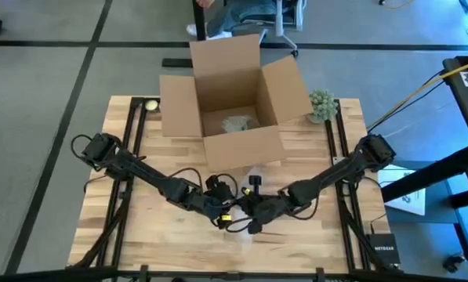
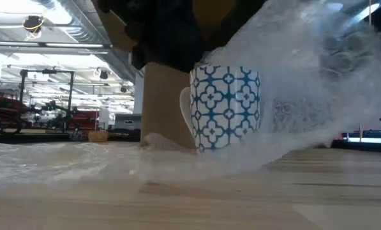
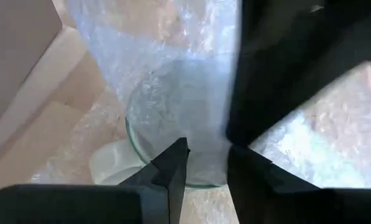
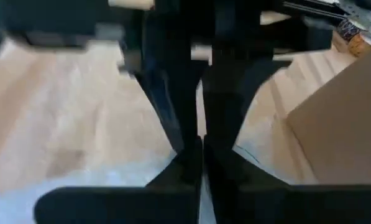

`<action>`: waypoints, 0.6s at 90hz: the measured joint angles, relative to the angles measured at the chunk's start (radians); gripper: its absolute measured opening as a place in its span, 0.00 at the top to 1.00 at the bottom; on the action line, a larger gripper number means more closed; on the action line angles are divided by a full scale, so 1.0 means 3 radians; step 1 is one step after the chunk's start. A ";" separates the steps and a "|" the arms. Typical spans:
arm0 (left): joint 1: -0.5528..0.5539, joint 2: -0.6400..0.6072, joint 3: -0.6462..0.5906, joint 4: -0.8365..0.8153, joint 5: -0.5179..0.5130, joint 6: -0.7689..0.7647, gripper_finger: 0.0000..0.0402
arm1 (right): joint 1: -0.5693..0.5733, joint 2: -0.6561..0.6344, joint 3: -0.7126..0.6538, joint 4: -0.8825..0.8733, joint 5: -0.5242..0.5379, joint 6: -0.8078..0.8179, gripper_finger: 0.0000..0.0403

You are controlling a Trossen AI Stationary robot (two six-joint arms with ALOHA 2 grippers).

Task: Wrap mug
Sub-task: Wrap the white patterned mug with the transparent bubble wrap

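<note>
A white mug with a blue pattern (image 2: pixel 227 107) stands upright on the table, its handle (image 2: pixel 185 110) toward the low view's left. A sheet of bubble wrap (image 2: pixel 318 76) lies flat under it and rises steeply on one side, over the mug's mouth (image 3: pixel 173 106). Both grippers hang just above the mug at the table's near middle and hide it in the high view. My right gripper (image 4: pixel 202 149) is shut on the raised wrap. My left gripper (image 3: pixel 208 165) is open, its fingers on either side of that wrap; whether they touch it, I cannot tell. My right gripper pinches the raised part of the bubble wrap (image 3: pixel 225 115) between its two fingers, coming from above and pointing down over the mug's mouth. Its own fingers hide the spot. The wrap slopes up from the table to the fingers, its lower part flat under the mug.
An open cardboard box (image 1: pixel 234 94) stands at the table's far middle, close behind the mug. A green plant ball (image 1: pixel 321 104) sits at the far right and a small pale ball (image 1: pixel 150 104) at the far left. A person sits beyond the far edge (image 1: pixel 218 16).
</note>
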 joint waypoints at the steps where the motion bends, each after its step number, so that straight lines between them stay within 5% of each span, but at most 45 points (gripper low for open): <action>1: 0.0000 0.0000 0.0000 -0.0001 0.0000 0.0000 0.78 | -0.0002 0.0000 0.0011 -0.0002 -0.0001 0.0003 1.00; 26: -0.0004 0.0000 -0.0001 -0.0001 -0.0005 -0.0008 0.78 | 0.0002 -0.0017 0.0538 -0.0565 -0.0006 0.0007 0.84; 54: -0.0017 0.0000 -0.0004 0.0019 -0.0004 -0.0038 0.78 | 0.0077 -0.0067 0.1064 -0.2379 -0.0160 0.0467 0.62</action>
